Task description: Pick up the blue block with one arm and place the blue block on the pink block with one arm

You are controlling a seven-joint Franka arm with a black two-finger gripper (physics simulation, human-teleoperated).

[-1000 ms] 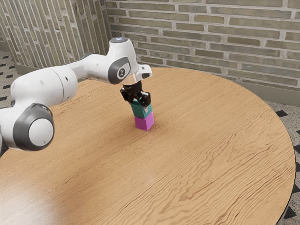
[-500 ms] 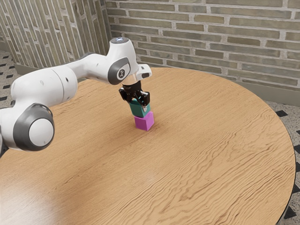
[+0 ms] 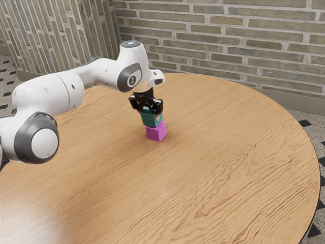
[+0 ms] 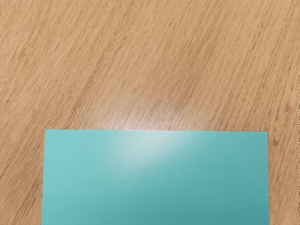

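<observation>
The blue-green block (image 3: 151, 120) rests on top of the pink block (image 3: 156, 132) near the middle of the round wooden table (image 3: 218, 168). My black gripper (image 3: 148, 110) hangs right over the stack, closed, with its fingers gripping the upper part of the blue block. In the wrist view the blue block's top face (image 4: 154, 180) lies straight under my hand, and a thin pink line marks its far edge.
A brick wall (image 3: 228, 35) runs behind the table. My white arm (image 3: 76, 86) comes in from the exterior view's left, over the table's back edge. Bare wood surrounds the stack on all sides.
My gripper has risen slightly and the blue block has moved slightly left with it. The pink block has not shifted.
</observation>
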